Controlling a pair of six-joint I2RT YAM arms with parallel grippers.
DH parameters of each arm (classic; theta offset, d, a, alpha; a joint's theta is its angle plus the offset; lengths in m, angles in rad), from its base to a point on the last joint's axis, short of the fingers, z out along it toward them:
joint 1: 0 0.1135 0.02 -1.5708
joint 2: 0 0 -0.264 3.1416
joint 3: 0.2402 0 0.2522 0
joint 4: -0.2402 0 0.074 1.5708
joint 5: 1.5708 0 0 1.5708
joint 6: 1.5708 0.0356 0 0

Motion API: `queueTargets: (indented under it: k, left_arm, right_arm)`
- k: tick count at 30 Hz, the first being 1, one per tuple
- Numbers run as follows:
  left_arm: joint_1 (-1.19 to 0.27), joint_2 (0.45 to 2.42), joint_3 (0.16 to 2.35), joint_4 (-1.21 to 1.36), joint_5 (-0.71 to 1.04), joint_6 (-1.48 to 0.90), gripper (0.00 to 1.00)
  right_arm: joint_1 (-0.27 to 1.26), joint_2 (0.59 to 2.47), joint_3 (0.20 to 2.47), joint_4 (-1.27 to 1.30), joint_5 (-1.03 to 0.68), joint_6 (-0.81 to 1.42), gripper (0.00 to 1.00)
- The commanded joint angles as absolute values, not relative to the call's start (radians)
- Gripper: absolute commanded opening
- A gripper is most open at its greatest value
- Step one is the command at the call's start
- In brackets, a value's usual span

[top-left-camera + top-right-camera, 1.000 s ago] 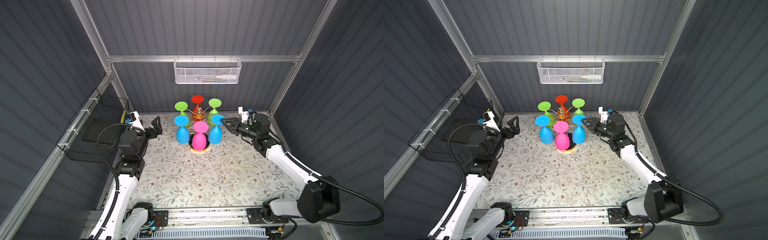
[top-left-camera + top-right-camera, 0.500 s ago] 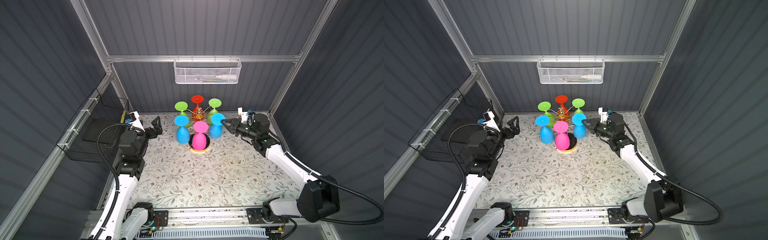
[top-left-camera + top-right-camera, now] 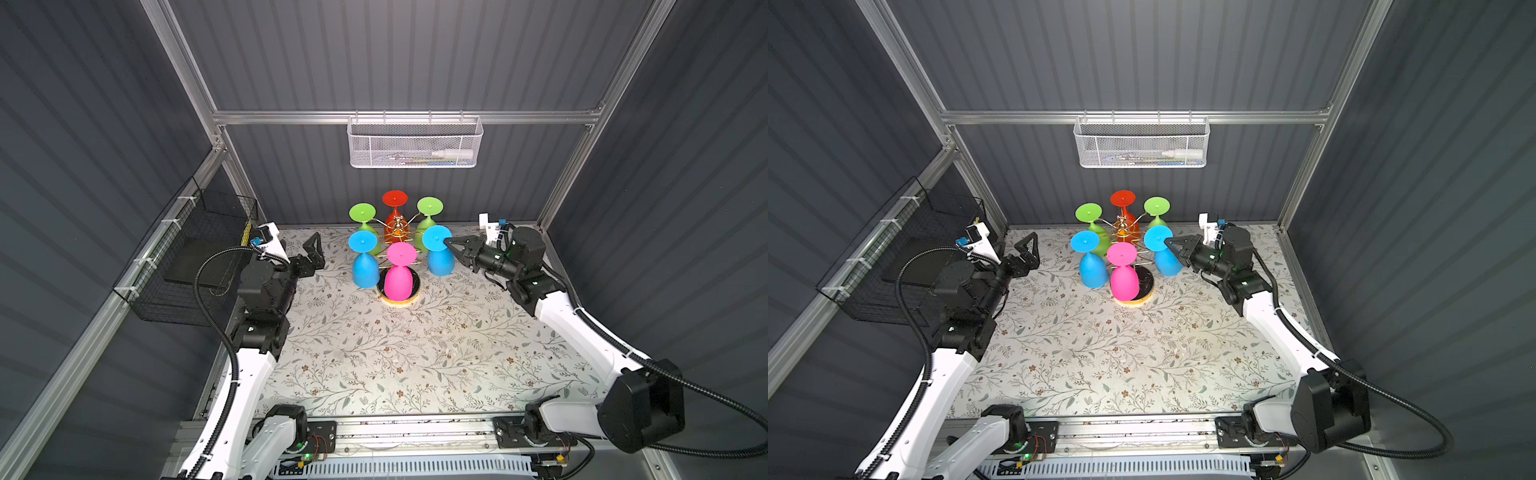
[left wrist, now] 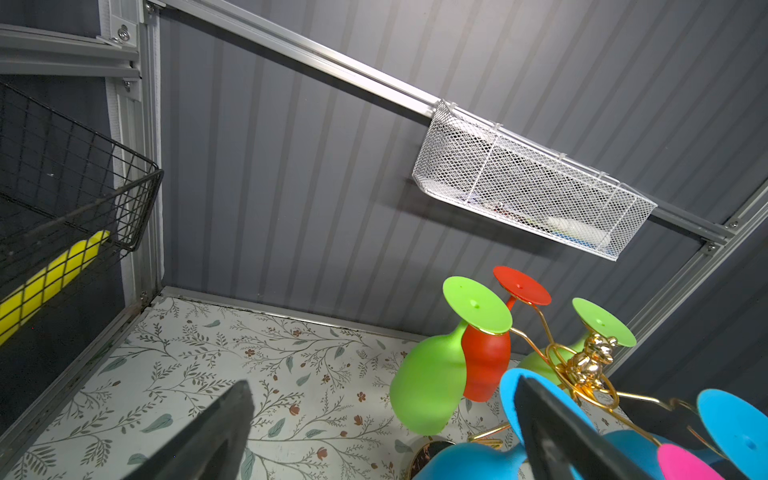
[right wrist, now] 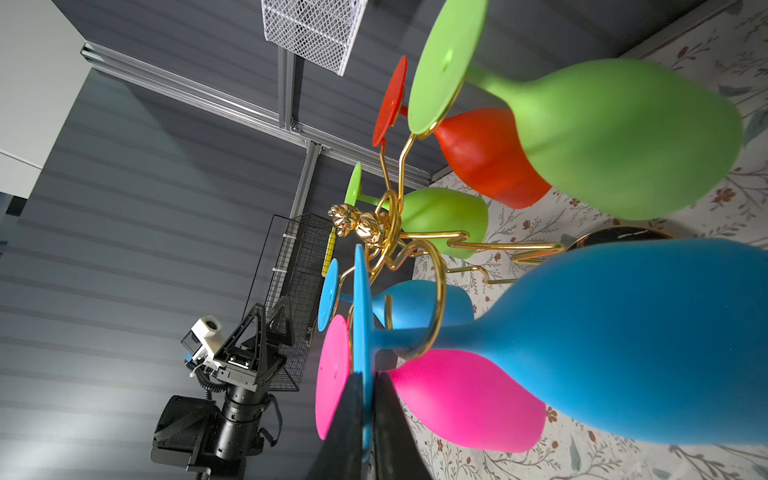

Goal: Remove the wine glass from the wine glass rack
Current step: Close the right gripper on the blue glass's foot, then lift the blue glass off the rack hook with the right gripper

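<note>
While the right claw point(image 3: 448, 242) presses its two flat black fingers point(image 5: 353, 419) together on the thin disc foot of the matte blue wine glass point(image 3: 439, 255), that glass hangs bowl-down. Its slim stem is threaded through a ring-ended arm of the thin gold wire wine glass rack point(image 3: 400, 233), on the side nearest the right arm. The rack's round black base point(image 3: 417, 286), rimmed in gold, sits towards the back of the floral-printed tabletop point(image 3: 395, 353). A pink glass point(image 3: 399, 278), a second blue glass point(image 3: 365, 270), two green glasses point(image 3: 363, 212) and a red glass point(image 3: 395, 198) hang upside down likewise, all smooth and rounded. The left claw point(image 3: 315, 249) hovers well apart from the rack, its angular black fingers spread wide.
</note>
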State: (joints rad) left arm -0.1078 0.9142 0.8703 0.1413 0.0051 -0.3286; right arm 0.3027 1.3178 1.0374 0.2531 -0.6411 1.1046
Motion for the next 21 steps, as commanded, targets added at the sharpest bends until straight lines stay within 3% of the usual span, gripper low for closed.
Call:
queueTargets:
  k: [1, 3, 21]
  left_arm:
    - [-0.101, 0.904, 0.865, 0.137, 0.026, -0.313, 1.00]
    - [-0.101, 0.904, 0.865, 0.138, 0.028, -0.313, 1.00]
    - [-0.101, 0.893, 0.867, 0.137, 0.029, -0.314, 1.00]
  right_arm:
    - [0.304, 1.292, 1.077, 0.247, -0.657, 1.117, 0.05]
    - [0.302, 1.290, 1.078, 0.252, -0.658, 1.128, 0.00]
    - [0.320, 1.340, 1.148, 0.247, -0.683, 1.151, 0.00]
